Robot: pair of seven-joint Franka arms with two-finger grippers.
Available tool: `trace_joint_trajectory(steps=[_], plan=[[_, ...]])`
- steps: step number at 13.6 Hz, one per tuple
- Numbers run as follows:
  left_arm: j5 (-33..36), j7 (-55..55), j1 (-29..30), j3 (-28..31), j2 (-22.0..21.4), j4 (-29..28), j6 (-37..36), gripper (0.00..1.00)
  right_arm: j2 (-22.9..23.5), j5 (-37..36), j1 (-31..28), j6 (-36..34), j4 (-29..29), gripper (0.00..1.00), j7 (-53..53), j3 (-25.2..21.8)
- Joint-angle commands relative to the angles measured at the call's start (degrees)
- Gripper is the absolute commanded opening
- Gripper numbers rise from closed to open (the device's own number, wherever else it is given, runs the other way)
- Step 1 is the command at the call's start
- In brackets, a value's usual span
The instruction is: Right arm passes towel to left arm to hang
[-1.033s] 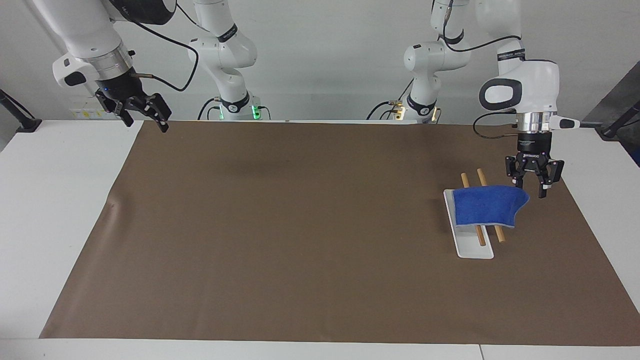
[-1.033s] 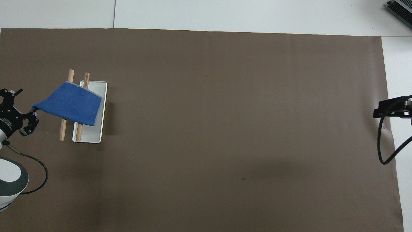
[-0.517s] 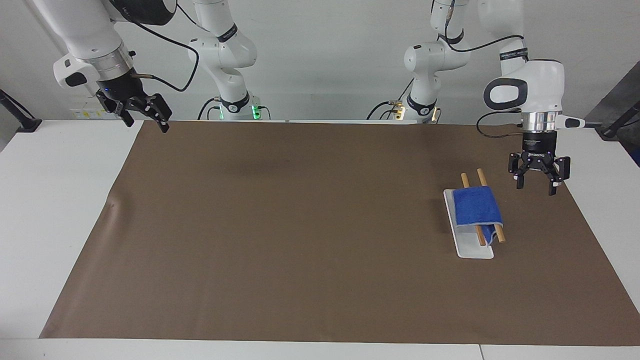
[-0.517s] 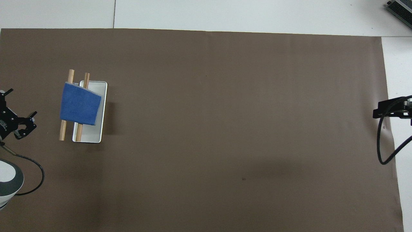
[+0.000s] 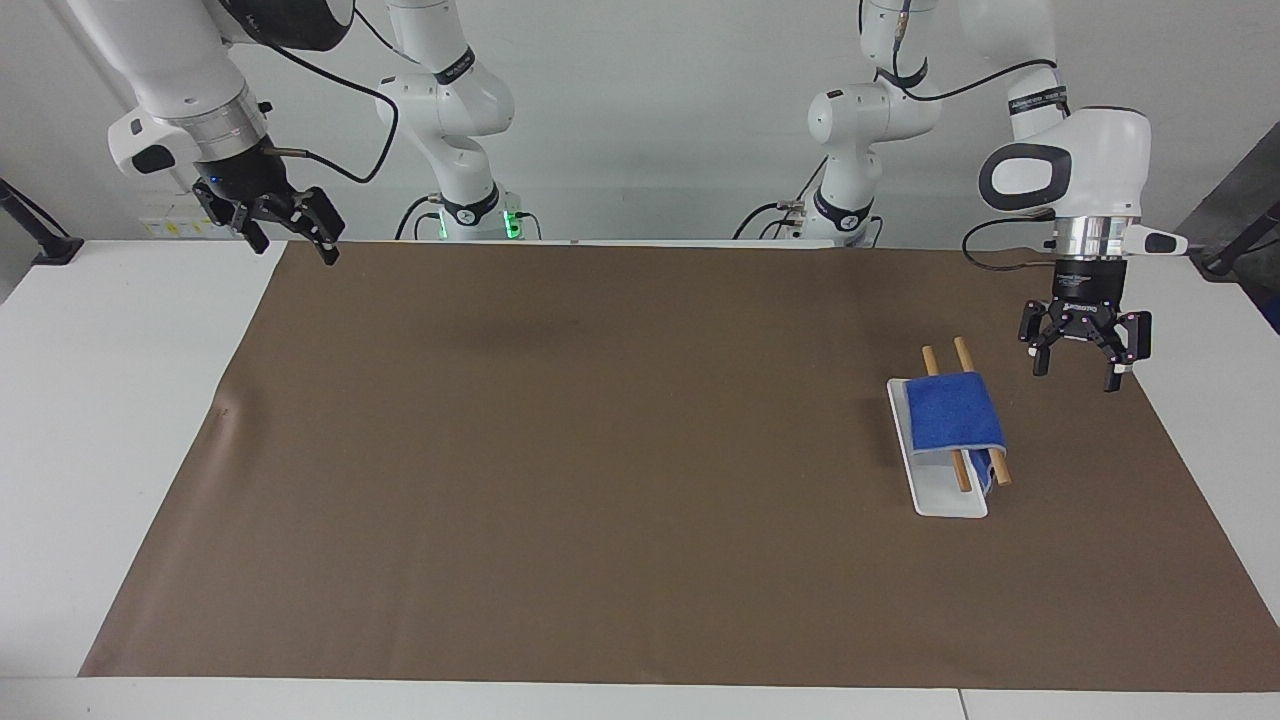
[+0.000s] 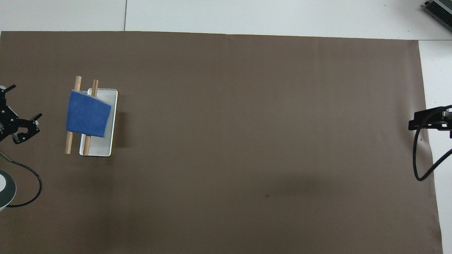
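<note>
The bright-blue towel [image 5: 953,412] hangs draped over the two wooden rods [image 5: 965,352] of a small rack with a white base [image 5: 950,500], toward the left arm's end of the table. It also shows in the overhead view [image 6: 87,113], across both rods [image 6: 69,144]. My left gripper [image 5: 1075,377] is open and empty, raised above the mat beside the rack and apart from the towel; it sits at the frame edge in the overhead view [image 6: 19,121]. My right gripper [image 5: 293,250] is open and empty, and waits raised over the middle of the mat's edge at the right arm's end.
A brown mat [image 5: 600,450] covers most of the white table [image 5: 110,400]. The rack's white base [image 6: 102,148] lies on the mat. A black cable [image 6: 420,155] hangs from the right arm.
The left gripper let go of the towel's corner and drew away from the rack toward its own end of the table. The towel's freed side dropped over the rods. The right arm stayed still.
</note>
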Motion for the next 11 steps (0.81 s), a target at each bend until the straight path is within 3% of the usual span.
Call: trace_joint_trajectory(steps=[1, 4, 8, 11], plan=[[4.0, 1.4, -2.9, 0.2, -0.4, 2.2, -5.0, 1.0, -1.9, 1.3, -0.2, 0.9, -2.9, 1.0, 1.1, 0.2], [13.0, 1.4, -6.7, 0.2, -0.5, 3.1, -9.1, 1.0, -2.1, 1.1, -0.1, 0.9, -2.9, 1.0, 0.6, 0.6], [24.6, 2.8, -9.0, -0.1, 0.1, 7.9, -18.4, 1.0, 0.3, 1.0, -0.4, 0.6, 2.1, 1.0, -2.3, 2.1], [27.9, 17.0, -9.3, -0.1, 0.1, 8.7, -20.4, 1.0, 0.9, 0.7, -0.4, -0.3, 3.1, 1.0, -2.3, 2.1]])
